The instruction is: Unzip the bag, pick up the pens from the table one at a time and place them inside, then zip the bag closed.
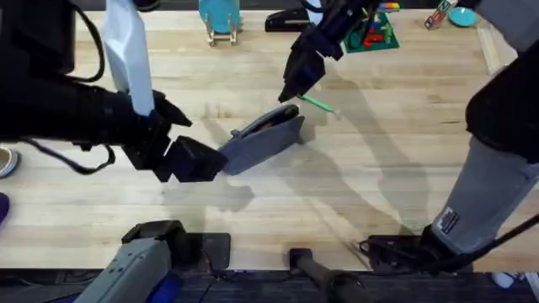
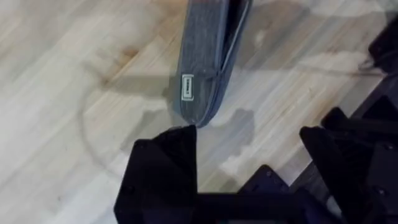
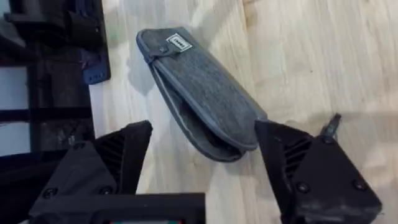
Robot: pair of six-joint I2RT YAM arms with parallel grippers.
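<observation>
The blue-grey bag (image 1: 263,141) lies slanted in the middle of the table (image 1: 379,168), its zipper parted with a brownish-orange inside showing at the top edge. My left gripper (image 1: 199,160) is open at the bag's near-left end; in the left wrist view the bag (image 2: 205,62) ends just at one fingertip (image 2: 180,134). My right gripper (image 1: 290,87) hovers open over the bag's far-right end, and its wrist view shows the bag (image 3: 205,87) between the fingers (image 3: 283,146). A light-green pen (image 1: 317,103) lies on the table just right of that gripper.
A black stapler (image 1: 286,18), a teal stand (image 1: 221,21) and a colourful toy on a green board (image 1: 376,29) line the table's far edge. The white upright shape at the left is a cover on my left arm. Bare wood lies right of the bag.
</observation>
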